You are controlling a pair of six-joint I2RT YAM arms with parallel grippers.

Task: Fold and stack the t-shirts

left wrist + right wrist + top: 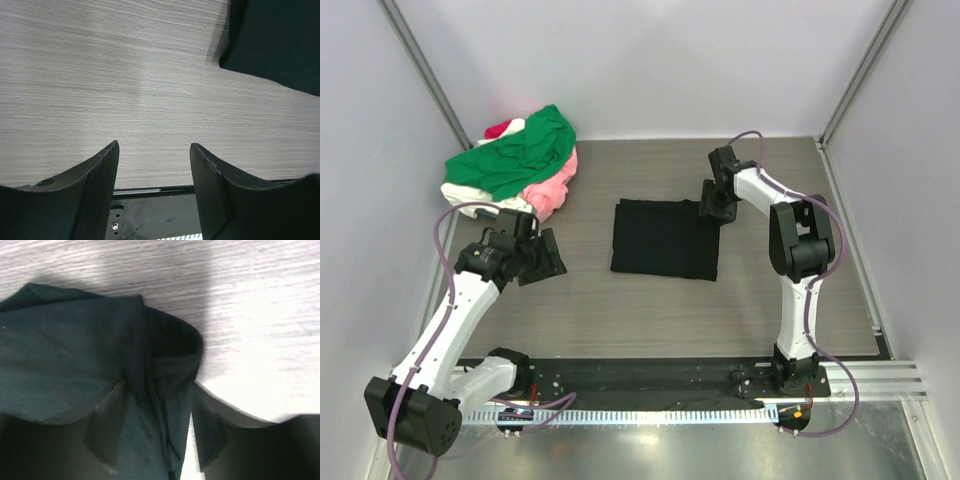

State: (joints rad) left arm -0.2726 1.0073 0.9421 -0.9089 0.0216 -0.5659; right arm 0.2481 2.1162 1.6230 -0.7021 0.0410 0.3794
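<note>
A black t-shirt (665, 238) lies folded into a rectangle at mid-table. My right gripper (713, 207) sits at its far right corner. In the right wrist view a bunched fold of the black t-shirt (65, 355) runs between the fingers of the right gripper (157, 385). A sliver of table shows beside the right finger, so the jaws stand apart around the cloth. My left gripper (548, 255) hovers open left of the shirt with nothing in it; in the left wrist view, the left gripper (154, 147) shows bare table between its fingers and the black t-shirt (280, 40) at the upper right.
A loose pile at the back left holds a green t-shirt (515, 150) on top, with pink (552, 185), white (460, 192) and red (500, 128) cloth beneath. A black mounting rail (670, 375) runs along the near edge. Walls enclose the table on three sides.
</note>
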